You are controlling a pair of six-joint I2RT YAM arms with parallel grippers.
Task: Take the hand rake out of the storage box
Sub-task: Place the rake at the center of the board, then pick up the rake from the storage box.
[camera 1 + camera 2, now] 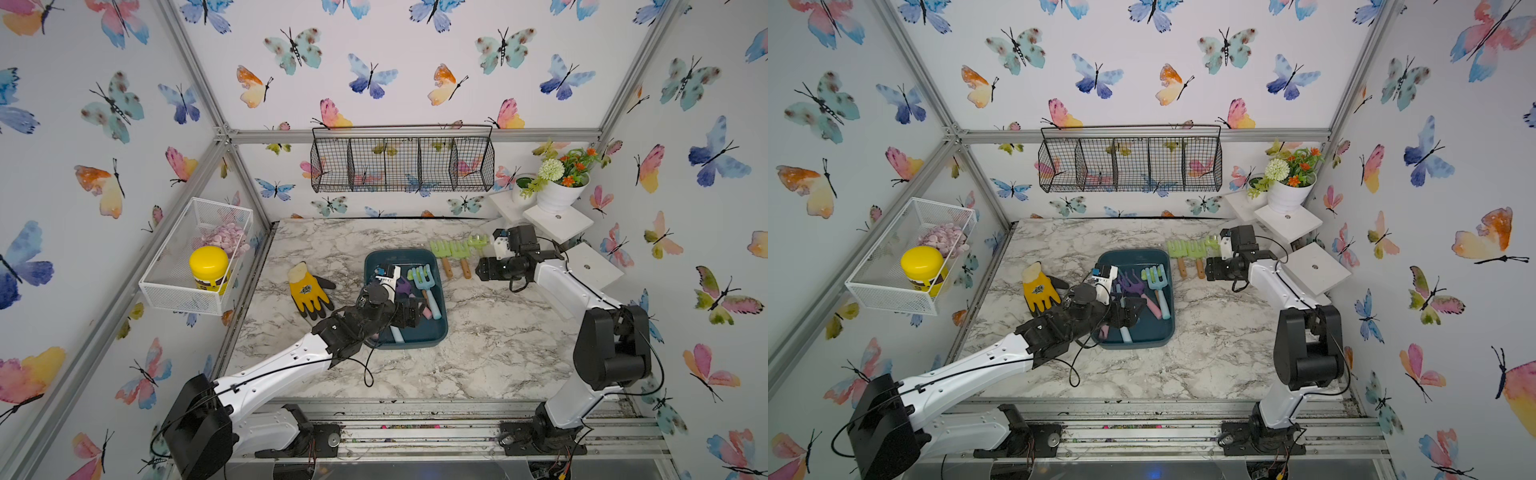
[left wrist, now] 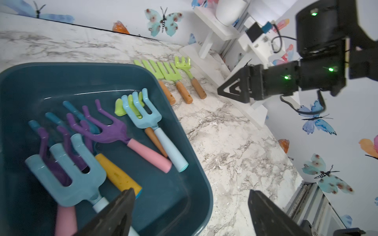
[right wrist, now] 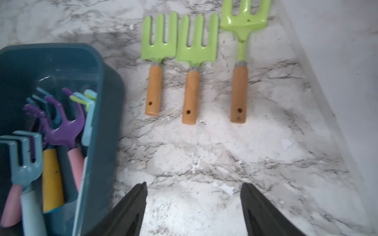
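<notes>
The dark teal storage box [image 1: 441, 291] [image 1: 1169, 291] sits mid-table and holds several hand rakes. Among them are a light blue one [image 2: 143, 114] [image 1: 422, 278], a purple one with a pink handle [image 2: 110, 130], a grey-blue one [image 2: 67, 183] and a yellow handle [image 2: 118, 175]. My left gripper [image 2: 191, 192] [image 1: 413, 311] hovers open over the box's near right corner, holding nothing. Three green rakes with wooden handles [image 3: 192, 51] [image 1: 457, 253] lie on the table right of the box. My right gripper [image 3: 194, 185] [image 1: 482, 268] stands open and empty over bare table, just short of their handles.
A yellow work glove [image 1: 309, 291] lies left of the box. On the left wall hangs a white mesh basket [image 1: 195, 257] with a yellow-lidded jar [image 1: 209, 266]. A black wire basket [image 1: 403, 162] hangs on the back wall. White stepped shelves [image 1: 557, 224] with a flower pot [image 1: 557, 191] fill the back right corner.
</notes>
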